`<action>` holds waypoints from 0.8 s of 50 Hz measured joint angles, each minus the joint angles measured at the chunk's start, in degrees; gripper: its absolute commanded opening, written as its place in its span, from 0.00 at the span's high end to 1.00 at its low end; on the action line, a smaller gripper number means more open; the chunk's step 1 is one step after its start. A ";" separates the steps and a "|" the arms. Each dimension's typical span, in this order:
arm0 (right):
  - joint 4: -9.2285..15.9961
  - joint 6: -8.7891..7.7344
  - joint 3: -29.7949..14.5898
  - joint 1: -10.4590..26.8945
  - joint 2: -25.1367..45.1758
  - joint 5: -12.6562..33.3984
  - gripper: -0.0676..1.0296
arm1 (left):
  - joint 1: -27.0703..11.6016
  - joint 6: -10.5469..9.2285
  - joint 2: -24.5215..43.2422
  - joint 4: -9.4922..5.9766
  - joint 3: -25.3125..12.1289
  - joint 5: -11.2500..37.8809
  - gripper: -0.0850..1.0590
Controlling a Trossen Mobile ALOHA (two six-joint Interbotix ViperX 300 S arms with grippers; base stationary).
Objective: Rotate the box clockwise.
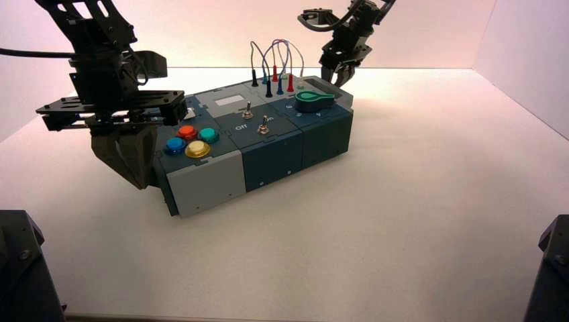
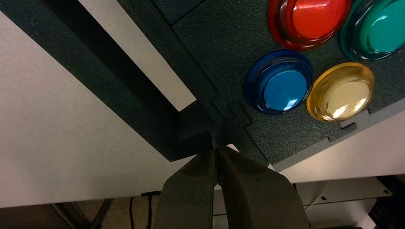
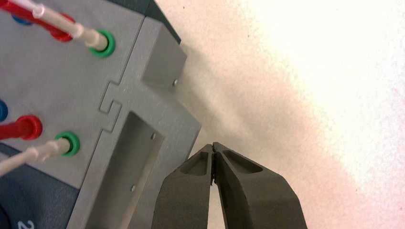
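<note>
While the high view sets the box (image 1: pixel 258 144) slantwise on the table (image 1: pixel 416 215), the left wrist view shows the left gripper (image 2: pixel 217 151) pinched closed at its handle corner; the right wrist view shows the right gripper (image 3: pixel 213 149) closed beside the grey end, gripping nothing.

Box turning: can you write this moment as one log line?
box angled | left gripper shut, at button-end handle | right gripper shut, beside wire end
</note>
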 measured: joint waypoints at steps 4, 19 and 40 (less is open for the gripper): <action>-0.09 0.00 1.32 0.00 -0.70 -0.62 0.96 | 0.26 0.26 0.09 0.00 -0.18 0.00 0.95; -0.18 0.00 2.81 0.00 -2.29 -0.88 0.96 | 0.35 0.44 2.02 0.70 -1.58 0.18 0.95; -0.18 0.26 -1.85 0.62 -3.25 -0.62 0.96 | 0.35 0.53 3.08 0.88 -2.64 0.44 0.95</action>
